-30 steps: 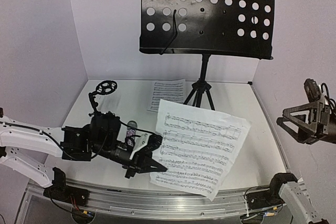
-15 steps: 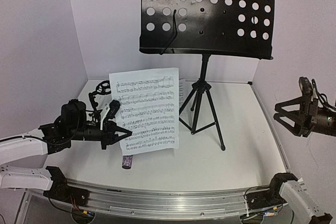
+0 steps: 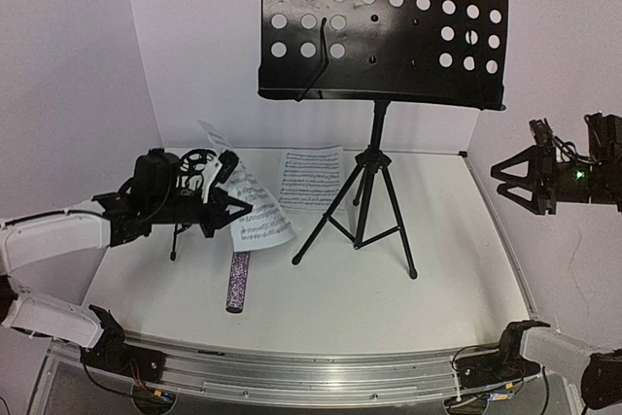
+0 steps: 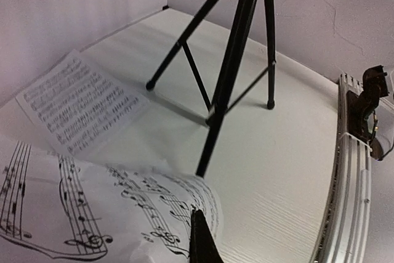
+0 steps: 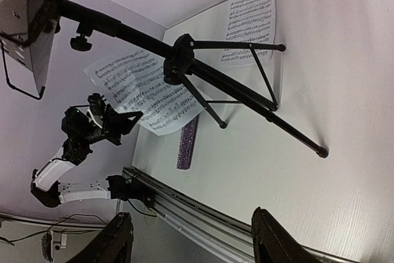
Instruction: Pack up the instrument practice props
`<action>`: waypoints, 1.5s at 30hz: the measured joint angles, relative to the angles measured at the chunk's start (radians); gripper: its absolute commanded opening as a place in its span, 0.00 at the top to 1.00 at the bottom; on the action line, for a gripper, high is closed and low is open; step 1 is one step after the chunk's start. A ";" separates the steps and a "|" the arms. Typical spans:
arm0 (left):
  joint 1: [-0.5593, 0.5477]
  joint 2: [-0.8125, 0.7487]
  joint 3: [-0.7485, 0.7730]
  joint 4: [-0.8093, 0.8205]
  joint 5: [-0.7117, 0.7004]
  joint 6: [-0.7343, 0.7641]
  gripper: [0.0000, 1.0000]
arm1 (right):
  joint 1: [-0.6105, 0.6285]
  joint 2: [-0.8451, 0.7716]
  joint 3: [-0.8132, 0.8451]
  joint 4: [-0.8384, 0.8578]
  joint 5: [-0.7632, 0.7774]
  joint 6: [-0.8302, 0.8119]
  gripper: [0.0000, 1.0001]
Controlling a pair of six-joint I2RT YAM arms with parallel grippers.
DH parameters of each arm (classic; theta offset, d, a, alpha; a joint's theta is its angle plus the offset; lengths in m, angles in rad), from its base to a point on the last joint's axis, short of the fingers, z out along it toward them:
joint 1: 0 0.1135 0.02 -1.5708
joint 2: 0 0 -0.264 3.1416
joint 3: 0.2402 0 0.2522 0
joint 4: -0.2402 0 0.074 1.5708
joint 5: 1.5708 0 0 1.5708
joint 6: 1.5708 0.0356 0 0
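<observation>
microphone (image 3: 236,284) head hidden behind page (image 3: 255,219)

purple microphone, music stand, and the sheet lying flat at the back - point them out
purple microphone (image 3: 237,284), top external view, on its glittery handle.
music stand (image 3: 389,85), top external view, on the perforated desk's lower band.
flat sheet-music page (image 3: 309,177), top external view, on the middle of the page.

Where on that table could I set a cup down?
Widest bare patch: the right side of the table, between the music stand's tripod legs and the right wall. Also the near strip in front of those legs, right of the microphone. Crowded: back left, around the small mic stand, the held sheet-music page and left end effector.
</observation>
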 measured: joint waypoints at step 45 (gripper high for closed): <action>0.279 1.547 1.714 -0.705 0.484 -0.109 1.00 | 0.000 0.506 0.193 0.105 0.073 -0.191 0.36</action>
